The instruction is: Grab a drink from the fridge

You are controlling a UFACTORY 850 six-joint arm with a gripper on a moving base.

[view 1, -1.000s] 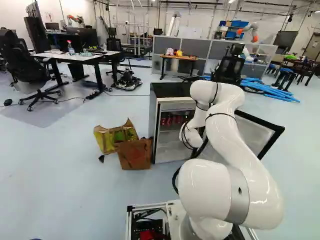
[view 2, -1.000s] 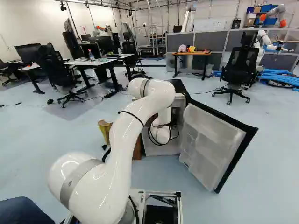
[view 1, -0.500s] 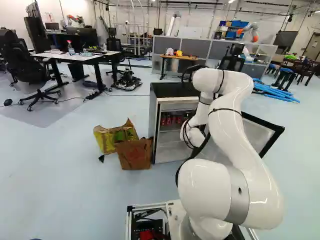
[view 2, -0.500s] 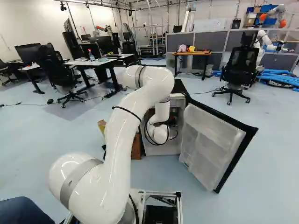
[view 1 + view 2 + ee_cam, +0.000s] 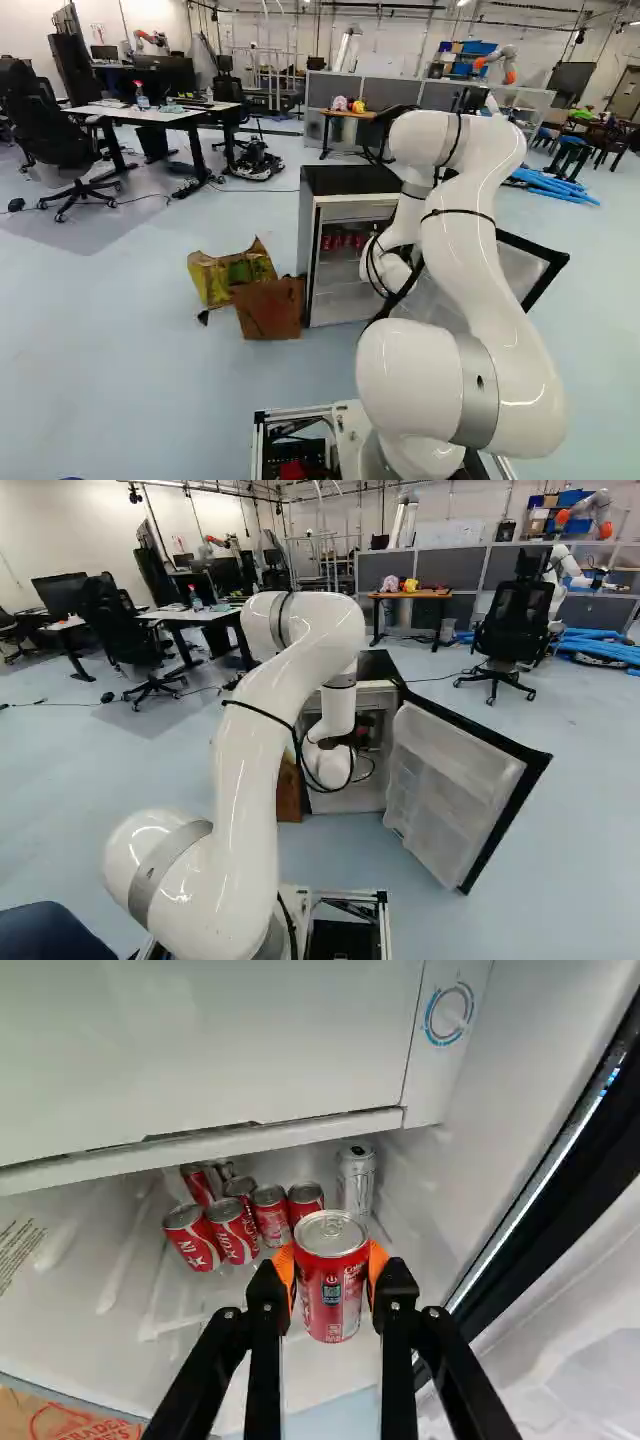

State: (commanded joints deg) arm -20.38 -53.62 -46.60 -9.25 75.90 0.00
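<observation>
Claw (image 5: 362,736) found inside the open fridge (image 5: 350,182); its orange pads pinch a red can (image 5: 331,1295) from two sides, the can standing roughly upright. Whether the can's base touches the shelf cannot be told. Beyond it, several more red cans (image 5: 235,1230) stand grouped close together, with a silver can (image 5: 357,1175) just beside the group. A white compartment (image 5: 200,1040) with a dial (image 5: 449,1013) spans the space above the cans. The fridge door (image 5: 455,790) stands wide open to the right, its shelved inner face turned toward the near side; the arm (image 5: 490,270) reaches in with the door on its right. At the left of the fridge, on the floor (image 5: 130,350), a brown paper bag (image 5: 270,310) rests near the cabinet's front corner, with a yellow bag (image 5: 225,278) against it, farther left. Both lie to the left of the arm. Far side, beyond the fridge: a wood-topped counter (image 5: 435,595) carrying small items, a black office chair (image 5: 515,625) to its right, and blue tubes (image 5: 595,645) farther right. Far left, a white-topped counter (image 5: 185,117) bears a spray bottle (image 5: 142,98), with another black chair (image 5: 55,130) beside it.
</observation>
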